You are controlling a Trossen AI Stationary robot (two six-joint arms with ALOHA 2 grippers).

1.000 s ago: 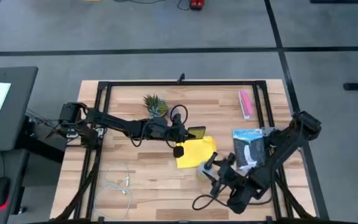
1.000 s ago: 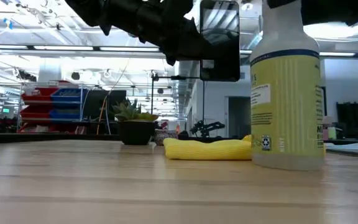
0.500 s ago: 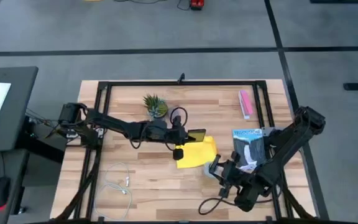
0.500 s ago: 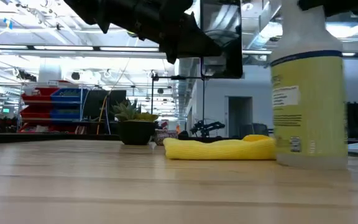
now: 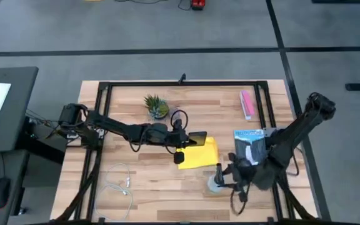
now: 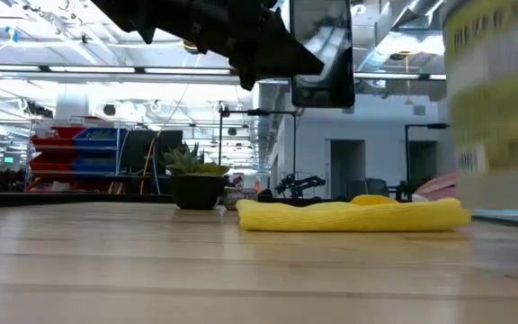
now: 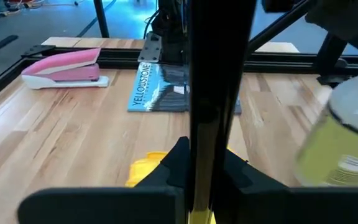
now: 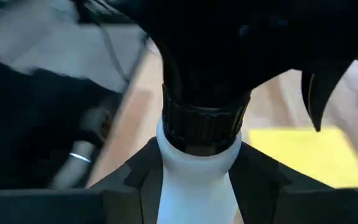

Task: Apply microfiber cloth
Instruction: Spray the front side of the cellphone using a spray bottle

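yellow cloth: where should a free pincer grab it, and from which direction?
Probably the cloth's front-right corner, from straight above. In the low view it lies as a flat, low fold on the table, leaving no edge to pinch from the side. The left pincer holds the phone over its rear-left part; the right pincer, shut on the spray bottle, sits just beyond that corner.

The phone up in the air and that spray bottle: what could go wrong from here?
The left gripper holds the phone by its front and back, raised over the microfiber cloth; a slip would drop it, though probably onto the cloth. The right gripper grips the spray bottle by its neck near the table's front edge; it could tip or swing into the cloth.
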